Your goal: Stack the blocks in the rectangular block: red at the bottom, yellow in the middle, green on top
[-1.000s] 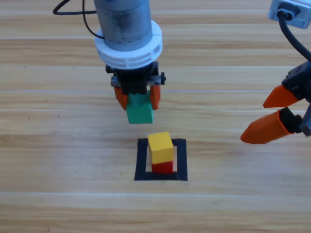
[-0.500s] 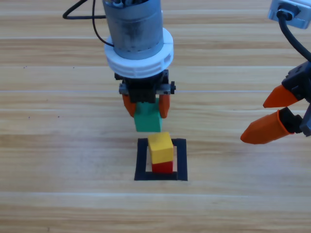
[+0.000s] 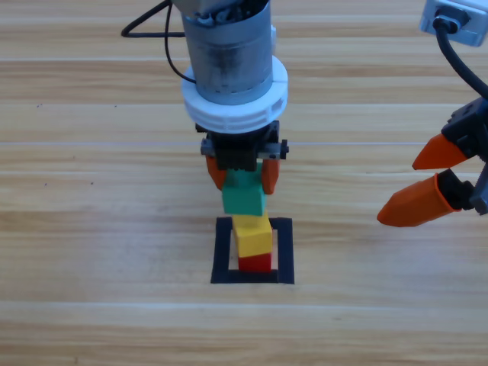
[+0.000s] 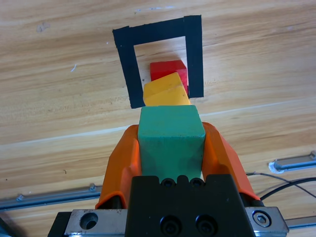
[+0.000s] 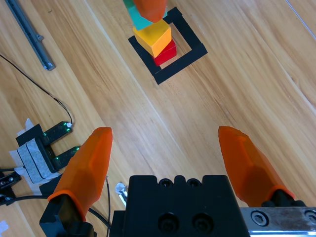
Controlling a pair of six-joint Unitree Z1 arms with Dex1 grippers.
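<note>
- left gripper (image 3: 244,174) has the green cube (image 3: 244,196) clamped between its jaws, hanging just over the yellow cube (image 3: 252,235)
- yellow sits on the red cube (image 3: 255,263), both inside the black tape square (image 3: 223,252)
- right gripper (image 3: 431,183) parked at the right edge, jaws spread wide, holding nothing

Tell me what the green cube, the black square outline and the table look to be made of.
Green cube: matte, opaque, evenly coloured with no gloss; likely painted wood or foam, hard to tell which. Black square outline: flat strips lying flush on the surface with squared ends, apparently tape. Table: pale wood or wood-look laminate, showing long grain streaks and plank seams.
</note>
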